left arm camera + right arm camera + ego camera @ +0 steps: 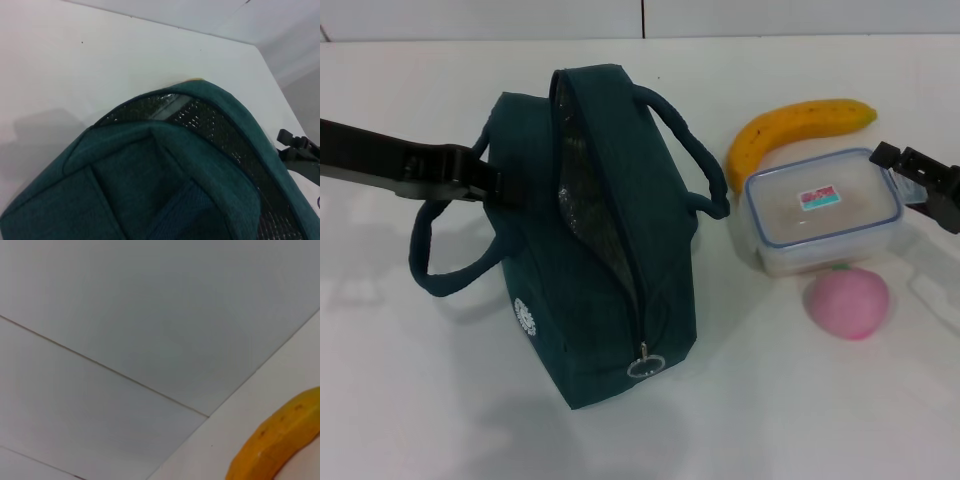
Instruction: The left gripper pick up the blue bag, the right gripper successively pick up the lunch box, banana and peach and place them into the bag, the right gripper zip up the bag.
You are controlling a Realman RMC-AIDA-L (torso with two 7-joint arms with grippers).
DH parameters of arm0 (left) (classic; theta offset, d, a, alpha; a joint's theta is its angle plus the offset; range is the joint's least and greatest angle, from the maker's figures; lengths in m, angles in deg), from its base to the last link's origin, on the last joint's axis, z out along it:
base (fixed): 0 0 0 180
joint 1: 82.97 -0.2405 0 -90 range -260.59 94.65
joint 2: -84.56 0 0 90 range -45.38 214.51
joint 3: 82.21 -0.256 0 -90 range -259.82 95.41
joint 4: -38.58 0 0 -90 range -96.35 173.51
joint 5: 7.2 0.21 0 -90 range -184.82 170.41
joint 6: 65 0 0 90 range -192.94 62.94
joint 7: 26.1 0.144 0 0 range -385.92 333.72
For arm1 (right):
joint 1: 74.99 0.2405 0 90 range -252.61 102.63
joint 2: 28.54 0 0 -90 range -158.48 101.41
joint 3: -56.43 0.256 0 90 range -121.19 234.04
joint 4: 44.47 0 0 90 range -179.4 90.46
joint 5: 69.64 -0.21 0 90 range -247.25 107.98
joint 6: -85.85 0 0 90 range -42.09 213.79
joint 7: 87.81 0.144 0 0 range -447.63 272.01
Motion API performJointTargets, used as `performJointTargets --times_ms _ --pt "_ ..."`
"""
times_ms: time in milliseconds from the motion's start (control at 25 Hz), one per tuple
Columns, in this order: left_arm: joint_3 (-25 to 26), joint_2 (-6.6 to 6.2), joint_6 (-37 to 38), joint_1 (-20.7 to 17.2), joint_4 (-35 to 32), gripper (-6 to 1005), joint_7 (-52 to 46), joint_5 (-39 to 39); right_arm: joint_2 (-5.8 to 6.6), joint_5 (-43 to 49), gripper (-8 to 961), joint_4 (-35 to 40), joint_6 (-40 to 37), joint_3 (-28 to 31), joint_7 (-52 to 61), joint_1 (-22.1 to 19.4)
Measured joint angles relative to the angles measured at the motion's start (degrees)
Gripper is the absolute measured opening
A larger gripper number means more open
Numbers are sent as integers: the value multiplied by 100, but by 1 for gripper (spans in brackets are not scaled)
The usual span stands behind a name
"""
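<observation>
Two grippers we see | left gripper (492, 180) closed on the blue bag (605, 250) at its left wall near the handle, bag upright, zip open | right gripper (898, 160) jaws spread beside the lunch box (823, 210) right end | banana (800, 128) behind box, peach (847, 302) in front | white table (420, 400).

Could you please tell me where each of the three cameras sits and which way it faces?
Head view: on the robot's head, looking down at the dark teal fabric bag; left end effector at the bag's side, right end effector by the clear blue-rimmed lunch box.
Left wrist view: on the left wrist, close over the bag; only the right end effector shows, farther off.
Right wrist view: on the right wrist, facing the wall and the curved yellow banana; no robot parts.
Shared: the head and right wrist views show the banana.
</observation>
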State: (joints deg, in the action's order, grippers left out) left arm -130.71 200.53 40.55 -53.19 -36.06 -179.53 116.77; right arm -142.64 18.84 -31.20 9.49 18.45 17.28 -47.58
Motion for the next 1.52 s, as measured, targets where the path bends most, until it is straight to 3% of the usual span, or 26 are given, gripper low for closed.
performJointTargets --times_ms 80,440,840,1040,1280,1520 --pt "-5 7 0 1 6 41 20 -2 4 -7 719 0 -75 0 107 -21" --pt "-2 14 -9 29 173 41 130 -6 41 21 534 0 -92 -9 425 -34" --pt "-6 18 -9 28 255 41 255 -6 -41 -13 348 -65 -84 38 626 -19" --pt "19 10 -18 30 425 41 362 -7 -98 -22 156 -105 -122 68 669 -1" --pt "25 3 -26 36 450 41 377 -5 -103 -211 94 -128 -217 77 671 -38" --pt "26 17 -27 37 450 41 377 -4 -88 -700 104 -132 -449 80 666 -179"
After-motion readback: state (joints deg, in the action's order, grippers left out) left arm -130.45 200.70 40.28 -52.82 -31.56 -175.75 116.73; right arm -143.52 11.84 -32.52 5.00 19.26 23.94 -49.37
